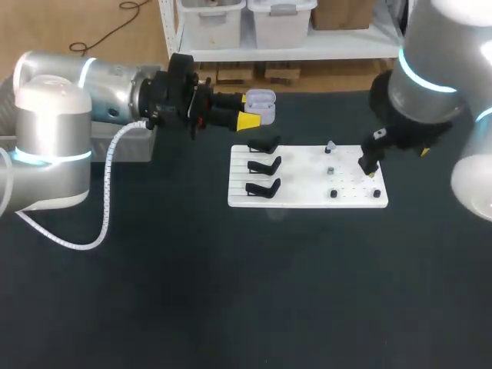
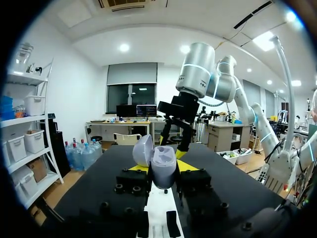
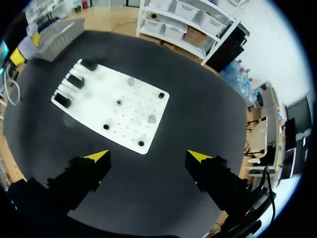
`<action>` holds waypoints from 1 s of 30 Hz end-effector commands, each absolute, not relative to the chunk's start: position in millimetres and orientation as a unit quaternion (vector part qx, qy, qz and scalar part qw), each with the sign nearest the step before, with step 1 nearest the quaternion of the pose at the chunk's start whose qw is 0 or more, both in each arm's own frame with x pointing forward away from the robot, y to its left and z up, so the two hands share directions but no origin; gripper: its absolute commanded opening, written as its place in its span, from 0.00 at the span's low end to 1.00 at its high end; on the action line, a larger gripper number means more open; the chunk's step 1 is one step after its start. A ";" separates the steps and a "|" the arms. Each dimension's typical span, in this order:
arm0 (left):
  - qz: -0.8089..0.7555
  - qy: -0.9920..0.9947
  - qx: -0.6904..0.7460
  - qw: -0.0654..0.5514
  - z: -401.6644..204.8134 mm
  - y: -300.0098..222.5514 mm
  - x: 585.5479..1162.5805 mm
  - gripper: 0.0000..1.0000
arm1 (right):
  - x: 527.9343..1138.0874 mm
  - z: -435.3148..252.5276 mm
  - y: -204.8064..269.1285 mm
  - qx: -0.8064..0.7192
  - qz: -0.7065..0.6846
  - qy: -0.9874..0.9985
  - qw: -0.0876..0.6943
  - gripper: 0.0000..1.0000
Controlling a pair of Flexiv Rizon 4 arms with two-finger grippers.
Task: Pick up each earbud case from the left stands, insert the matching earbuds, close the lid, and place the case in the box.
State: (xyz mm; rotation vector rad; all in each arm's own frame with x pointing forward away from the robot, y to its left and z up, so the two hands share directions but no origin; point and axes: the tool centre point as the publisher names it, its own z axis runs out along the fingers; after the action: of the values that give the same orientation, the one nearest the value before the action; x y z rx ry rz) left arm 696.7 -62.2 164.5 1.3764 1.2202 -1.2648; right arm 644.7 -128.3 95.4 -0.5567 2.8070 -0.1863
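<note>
Light's pretty even and bright here, coming from ceiling spots (image 2: 124, 47) and strips overhead. The black table (image 1: 231, 307) soaks it up with no glare. The white board (image 1: 307, 194) nearly blows out, and the stands (image 1: 265, 164) drop only soft little shadows on it. There are gentle highlights on my left arm (image 1: 77, 92). My right arm (image 1: 430, 69) sits close to the head camera and looks blurry. In the left wrist view the case (image 2: 163, 166) is lit from above, and straight lines bow near the edges.
</note>
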 end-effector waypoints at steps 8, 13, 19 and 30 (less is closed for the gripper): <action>-0.509 0.491 0.554 0.441 163.6 -62.4 696.4 0.00 | 664.4 73.7 -127.6 -0.258 -0.037 0.961 0.091 1.00; -0.509 0.491 0.554 0.441 163.6 -62.4 696.4 0.00 | 670.8 67.0 -126.9 -0.266 -0.031 0.959 0.090 1.00; -0.509 0.491 0.554 0.441 163.6 -62.4 696.4 0.00 | 677.3 58.0 -123.2 -0.266 -0.031 0.959 0.091 1.00; -0.509 0.491 0.554 0.441 163.6 -62.4 696.4 0.00 | 676.7 53.2 -122.9 -0.233 -0.039 0.967 0.100 1.00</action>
State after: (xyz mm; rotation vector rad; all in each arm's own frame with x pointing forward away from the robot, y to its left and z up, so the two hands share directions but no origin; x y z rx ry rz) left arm 696.7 -62.2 164.4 1.3764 1.2203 -1.2648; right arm 679.6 -121.7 53.2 -0.6929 2.8654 -0.1120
